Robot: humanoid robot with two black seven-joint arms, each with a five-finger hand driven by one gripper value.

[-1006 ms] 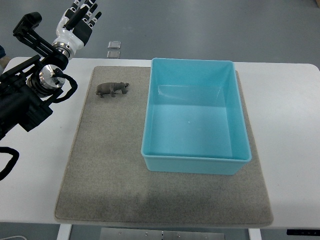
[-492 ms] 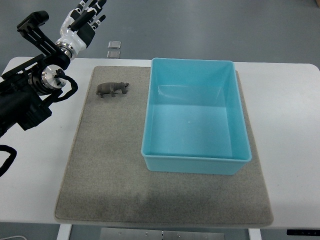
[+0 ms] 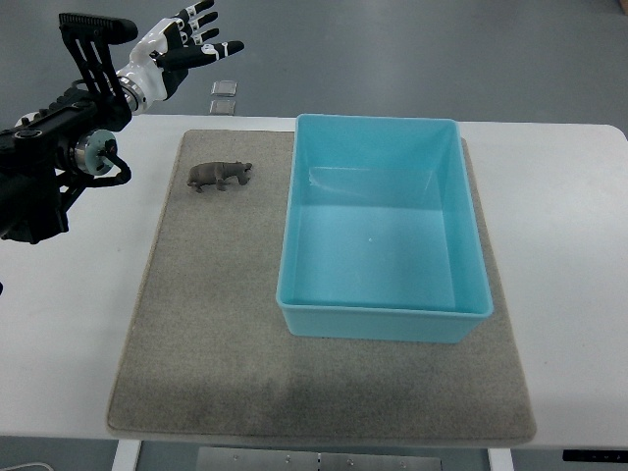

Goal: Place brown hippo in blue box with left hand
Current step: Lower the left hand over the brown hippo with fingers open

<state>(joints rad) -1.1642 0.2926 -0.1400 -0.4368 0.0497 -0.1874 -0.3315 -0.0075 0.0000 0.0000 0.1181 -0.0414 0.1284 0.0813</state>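
Fingers [image 3: 208,20] of the left hand [image 3: 182,44] were spread wide, nothing held, beyond the table's far edge. The hippo [image 3: 220,176] was set on the mat [image 3: 211,324], left of the blue box [image 3: 381,316].

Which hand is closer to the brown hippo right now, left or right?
Left. The left hand hovers open beyond the table's far edge, up and left of the brown hippo on the mat. The right hand is not in view.
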